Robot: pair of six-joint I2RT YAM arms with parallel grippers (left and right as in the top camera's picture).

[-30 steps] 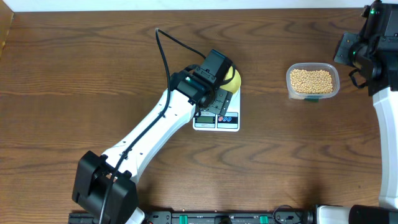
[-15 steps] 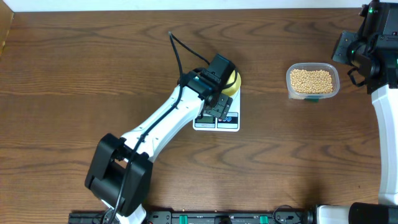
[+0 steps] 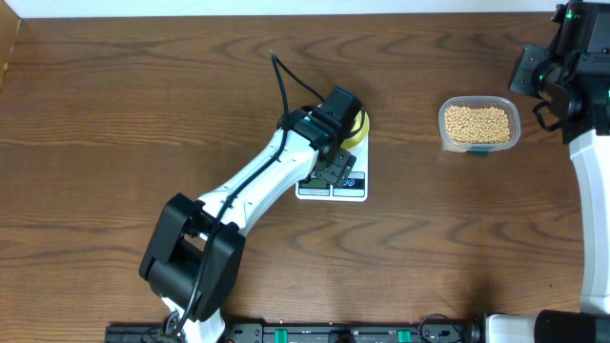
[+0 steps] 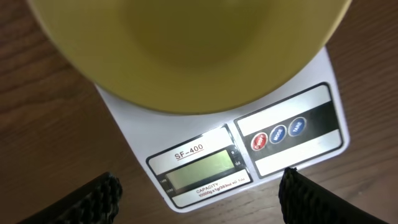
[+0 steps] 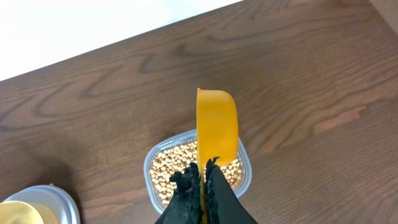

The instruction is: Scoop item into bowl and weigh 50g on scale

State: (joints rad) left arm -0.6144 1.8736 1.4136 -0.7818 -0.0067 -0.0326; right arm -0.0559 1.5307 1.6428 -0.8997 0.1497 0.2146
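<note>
Beans (image 3: 478,122) all sit in the clear tub (image 3: 442,129) at upper right of the overhead frame, well apart from the scale (image 3: 334,186) at centre. On the scale platform sits the bowl (image 4: 186,43); it looks empty, so by my read no scooping has landed yet. The left gripper (image 4: 200,177) hovers over the scale's front edge, fingers spread wide, holding nothing. The right gripper (image 5: 202,177) is clamped on the handle of the yellow scoop (image 5: 217,124), which is edge-on above the tub, probably staged for a dip. No readable digits on the LCD (image 4: 202,173). The table (image 3: 95,143) is dark wood grain, with a white wall strip (image 3: 286,8) along the top edge.
</note>
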